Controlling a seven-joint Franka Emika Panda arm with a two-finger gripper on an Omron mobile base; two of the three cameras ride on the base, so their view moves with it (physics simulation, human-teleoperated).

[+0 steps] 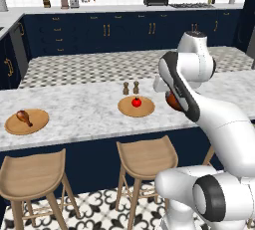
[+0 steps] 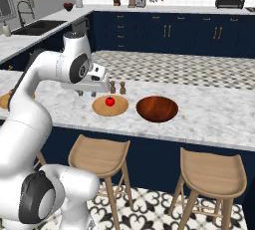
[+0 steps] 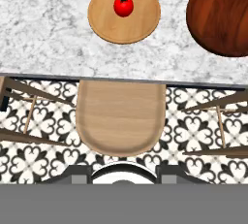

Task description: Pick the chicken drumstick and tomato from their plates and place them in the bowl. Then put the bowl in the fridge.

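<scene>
A: On the marble counter, far left: plate with the chicken drumstick. Small, brown, fat rounded end tapering to a thin bone end, lying off-centre on the disc. Plate is flat light-brown wood with a slight raised rim, far wider than the drumstick.

B: Next one over?

A: Second plate, same wood disc, near the counter's middle. Tomato sits on it, small, round, bright red. Hand view shows a tiny dark stem spot on top, and the tomato sits toward the far side of its plate.

B: Anything behind it?

A: Two small shakers, just beyond that plate, upright, side by side.

B: Bowl?

A: Bowl, right of the tomato plate, near it but apart. Shallow, round, reddish-brown, darker glossy inside, nothing in it. About as wide as the plate. In the left base view the arm covers most of it.

B: Gripper?

A: Gripper hangs under the hand, short of the counter's near edge, left of the tomato plate in the right base view. Holding nothing. Can't tell how far apart the jaws stand; tips are too dark and small. Hand camera looks straight down on a wooden stool and patterned floor tiles.
</scene>
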